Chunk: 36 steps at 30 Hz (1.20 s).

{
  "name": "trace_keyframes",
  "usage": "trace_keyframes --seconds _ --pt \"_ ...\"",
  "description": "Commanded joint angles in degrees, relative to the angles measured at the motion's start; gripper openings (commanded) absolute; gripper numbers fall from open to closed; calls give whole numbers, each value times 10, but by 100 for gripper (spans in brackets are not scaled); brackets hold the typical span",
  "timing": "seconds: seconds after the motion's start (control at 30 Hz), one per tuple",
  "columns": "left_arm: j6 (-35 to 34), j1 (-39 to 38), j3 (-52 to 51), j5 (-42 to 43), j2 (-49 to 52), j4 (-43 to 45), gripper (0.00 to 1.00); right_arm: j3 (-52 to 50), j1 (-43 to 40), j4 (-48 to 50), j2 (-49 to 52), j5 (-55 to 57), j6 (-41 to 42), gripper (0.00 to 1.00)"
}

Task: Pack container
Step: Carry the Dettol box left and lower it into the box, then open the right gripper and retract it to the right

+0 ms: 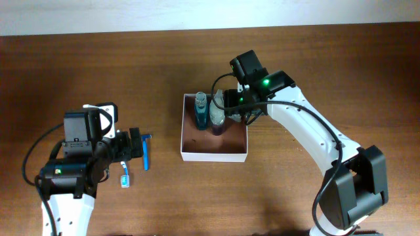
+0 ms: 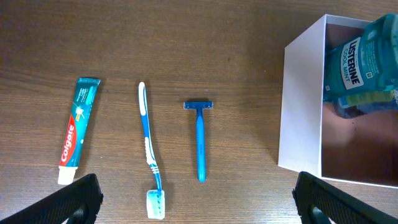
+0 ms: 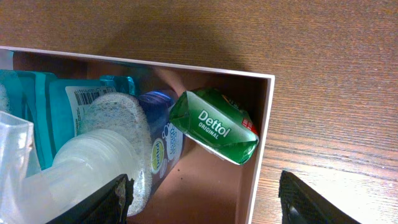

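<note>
The container (image 1: 215,157), a shallow white-walled box with a reddish-brown floor, sits mid-table. It holds a blue Listerine bottle (image 1: 201,110), a clear pump bottle (image 1: 217,117) and a green Dettol packet (image 3: 217,127). The packet leans in the corner against the box wall (image 3: 264,137). My right gripper (image 3: 205,199) is open and empty over that corner, its fingers either side of the wall; it also shows in the overhead view (image 1: 237,108). My left gripper (image 2: 196,196) is open and empty well above the table, near a blue razor (image 2: 200,138) and a blue toothbrush (image 2: 149,149).
A Colgate toothpaste tube (image 2: 76,129) lies left of the toothbrush; the left arm hides it in the overhead view. The razor (image 1: 145,152) and toothbrush (image 1: 125,176) lie left of the container. The container's white side wall (image 2: 301,106) stands to the razor's right.
</note>
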Motion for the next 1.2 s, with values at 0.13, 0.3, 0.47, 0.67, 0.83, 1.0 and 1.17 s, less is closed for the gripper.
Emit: trace_keyframes --seconds 0.13,0.3,0.47,0.67,0.83,1.0,1.17 --pt "11 -2 11 -7 1 -1 99 58 -52 -56 -68 82 4 71" --pt "11 -2 11 -7 1 -1 99 77 -144 -102 -136 138 16 86" --pt "11 -2 11 -6 1 0 99 77 -262 -194 -165 111 12 99" --pt "11 -2 11 -4 0 1 99 60 -284 -274 -245 96 -35 99" --pt "11 -5 33 -5 2 -16 99 -30 -284 -296 -355 95 -54 99" --pt "4 -55 115 -40 64 -64 99 -150 -285 -305 -456 101 -57 98" --pt "-36 -67 121 -22 177 -64 99 -177 -285 -330 -474 122 -72 99"
